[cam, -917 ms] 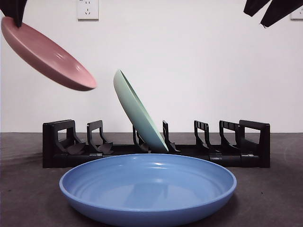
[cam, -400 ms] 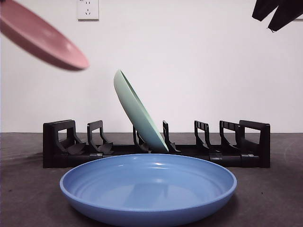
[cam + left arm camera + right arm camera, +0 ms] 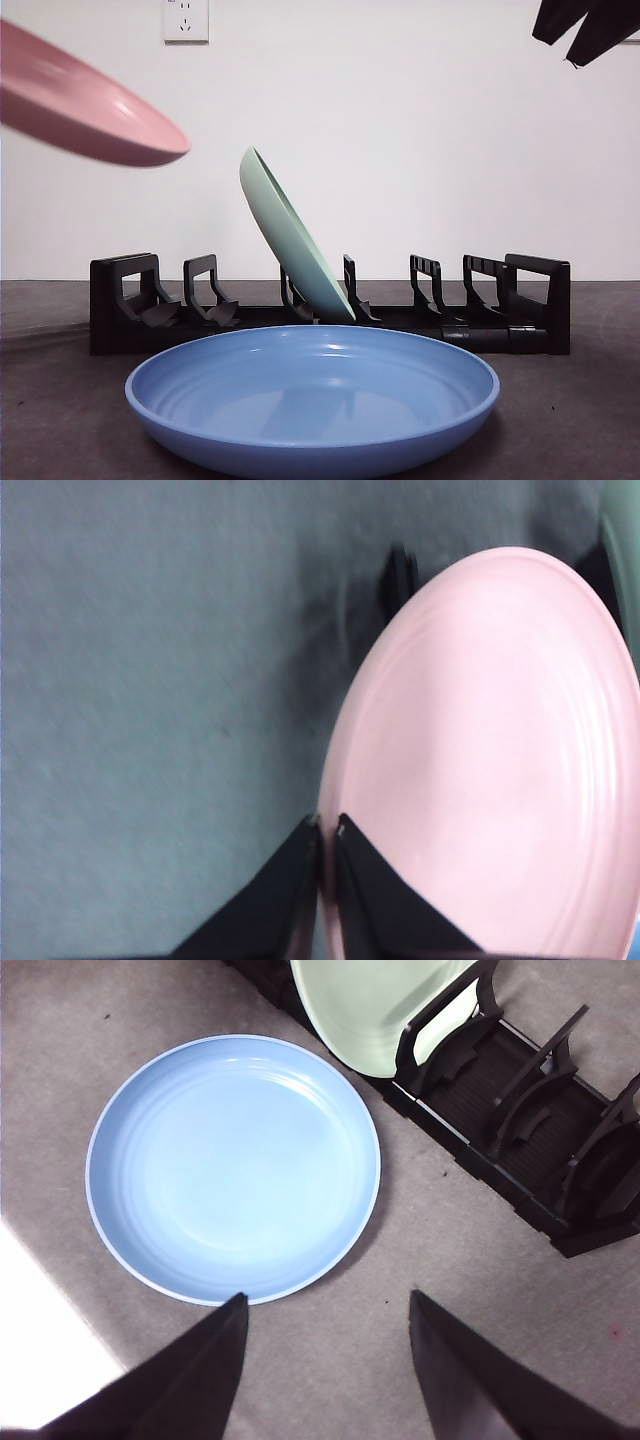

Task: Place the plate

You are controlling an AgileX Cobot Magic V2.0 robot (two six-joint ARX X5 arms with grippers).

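A pink plate hangs tilted in the air at the upper left of the front view, above the left end of the black dish rack. My left gripper is shut on the pink plate's rim. A pale green plate leans in a middle slot of the rack. A large blue plate lies flat on the table in front of the rack. My right gripper is open, high above the blue plate, and holds nothing.
The rack has free slots to the left and right of the green plate. A dark grey mat covers the table. A white wall with a socket stands behind.
The pink plate rose and swung left half a second ago, then dropped slightly and flattened. The right gripper drifted slightly right and down.
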